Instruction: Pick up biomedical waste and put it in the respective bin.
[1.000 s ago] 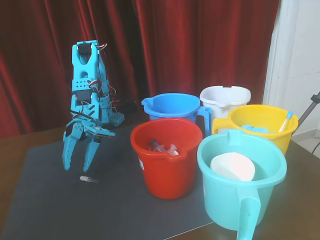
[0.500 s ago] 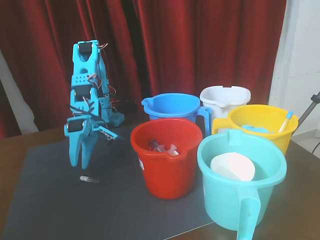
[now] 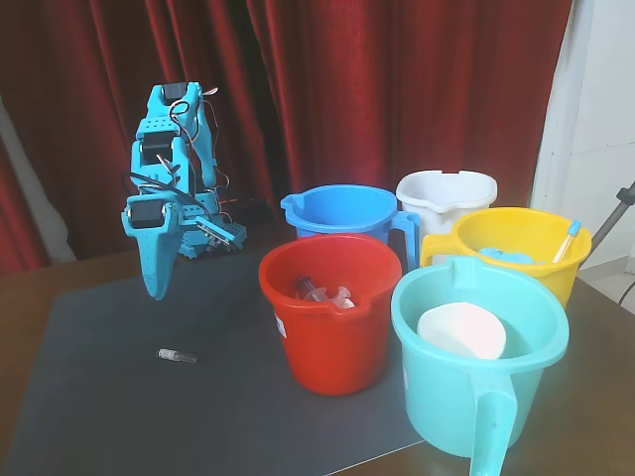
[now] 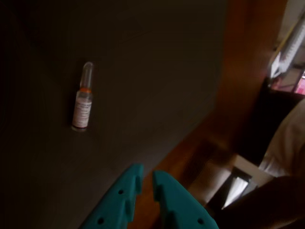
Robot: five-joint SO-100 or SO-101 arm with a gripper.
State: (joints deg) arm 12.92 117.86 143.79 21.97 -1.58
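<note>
The vial (image 4: 83,98) is lying flat on the dark mat (image 4: 143,71), a slim clear glass ampoule with a narrowed neck ringed in orange, a rounded clear tip pointing toward 12 o'clock in the wrist view, and a whitish paper label wrapping its lower body. Lines of print are showing on that label, but they are too small and blurred to read. In the fixed view the vial (image 3: 177,355) is showing as a tiny pale sliver on the mat (image 3: 89,397), alone, at about 9 o'clock from the red bucket (image 3: 329,315) and well apart from it.

The gripper (image 3: 156,288) is hanging above the mat with its tips pointing down, at roughly 12 o'clock from the vial and clear of it. In the wrist view the teal fingers (image 4: 125,200) are standing nearly pressed together with only a narrow slit between them, gripping nothing; the vial is lying at about 11 o'clock from their tips.

The red bucket is holding clear syringe-like items (image 3: 319,294). Around it are standing a blue bucket (image 3: 337,210), a white bucket (image 3: 446,193), a yellow bucket (image 3: 521,246) and a turquoise bucket (image 3: 476,372) with a white object (image 3: 461,331) inside. No writing is legible on any bucket.
</note>
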